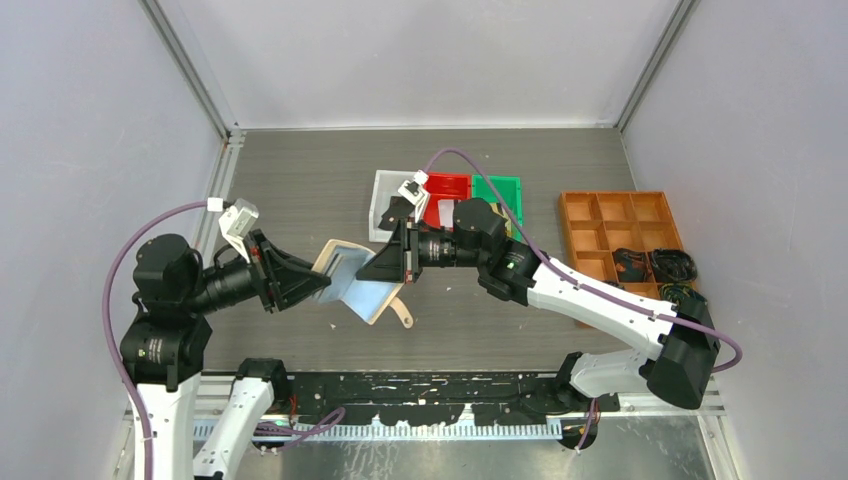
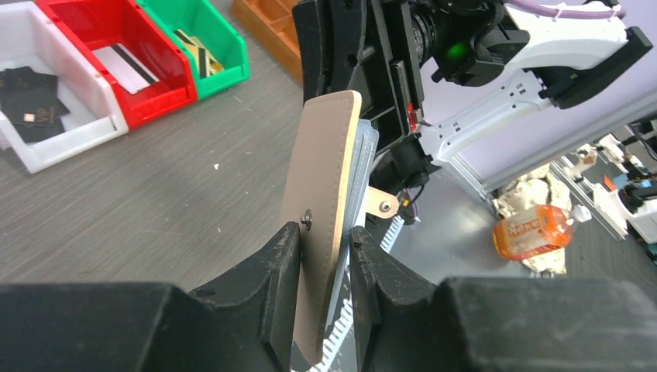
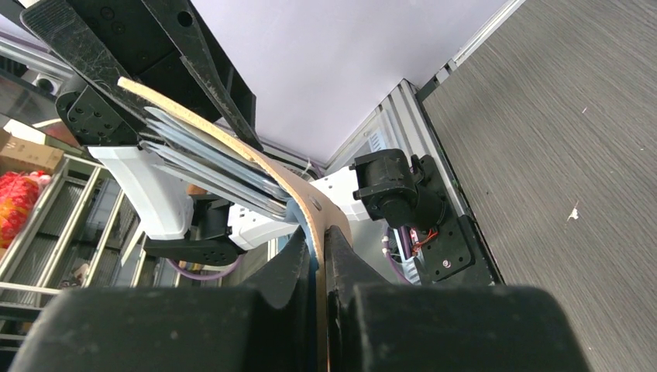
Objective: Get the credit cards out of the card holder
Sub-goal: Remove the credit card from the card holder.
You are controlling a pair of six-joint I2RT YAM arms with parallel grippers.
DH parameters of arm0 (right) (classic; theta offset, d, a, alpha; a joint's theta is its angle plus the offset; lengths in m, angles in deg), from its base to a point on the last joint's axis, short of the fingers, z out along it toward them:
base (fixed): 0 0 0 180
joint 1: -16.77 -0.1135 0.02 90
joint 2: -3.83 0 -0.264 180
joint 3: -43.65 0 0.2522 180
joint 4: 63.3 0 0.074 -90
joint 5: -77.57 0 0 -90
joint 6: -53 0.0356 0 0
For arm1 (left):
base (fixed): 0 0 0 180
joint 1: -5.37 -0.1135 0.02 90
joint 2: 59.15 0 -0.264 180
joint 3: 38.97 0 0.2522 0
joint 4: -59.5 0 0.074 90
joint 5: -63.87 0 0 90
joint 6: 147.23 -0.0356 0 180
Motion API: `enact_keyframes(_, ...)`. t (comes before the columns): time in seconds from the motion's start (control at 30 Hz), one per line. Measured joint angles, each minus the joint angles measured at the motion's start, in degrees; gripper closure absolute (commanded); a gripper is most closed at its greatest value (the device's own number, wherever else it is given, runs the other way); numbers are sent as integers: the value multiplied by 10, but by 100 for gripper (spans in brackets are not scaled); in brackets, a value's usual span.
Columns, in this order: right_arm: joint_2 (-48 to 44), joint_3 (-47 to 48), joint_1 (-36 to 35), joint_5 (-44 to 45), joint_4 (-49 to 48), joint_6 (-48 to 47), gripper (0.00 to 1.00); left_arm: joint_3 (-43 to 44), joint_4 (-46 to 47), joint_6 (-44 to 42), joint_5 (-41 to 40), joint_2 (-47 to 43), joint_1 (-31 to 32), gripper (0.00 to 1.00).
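Grey wood-grain table (image 1: 300, 190) between pale walls, with both arms meeting over its middle. The card holder (image 2: 321, 194) was held clear of the surface and spread open between the hands. Its long axis ran roughly left to right from one gripper to the other, and its snap tab (image 1: 403, 312) hung toward the near edge. The left gripper (image 2: 325, 242) was part open around the outer beige flap and the layers behind it. The right gripper (image 3: 316, 236) pinched the opposite flap, jaws almost together. Both hands were thus equally near, but only the right was gripping. Some credit cards (image 2: 31, 101) lay in the far bins: black ones in the white bin (image 2: 62, 151), a striped one in the red bin (image 2: 159, 108), gold ones in the green bin (image 2: 221, 81). Clear sleeves (image 3: 209, 167) fanned between the flaps; whether any cards remained in them could not be told. By this reading, the next pull would need the left hand to close at the sleeves while the other steadied the holder. Open table lay below and to the left, whereas the bins and the orange tray (image 1: 612, 196) crowded the far right.
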Motion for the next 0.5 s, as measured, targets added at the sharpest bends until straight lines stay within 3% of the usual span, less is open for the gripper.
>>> enact_keyframes(0.23, 0, 0, 2, -8, 1, 1, 99, 0, 5, 2, -13, -11, 0, 78)
enact_keyframes(0.5, 0, 0, 2, -20, 1, 2, 99, -2, 17, 32, 46, -4, 0, 69)
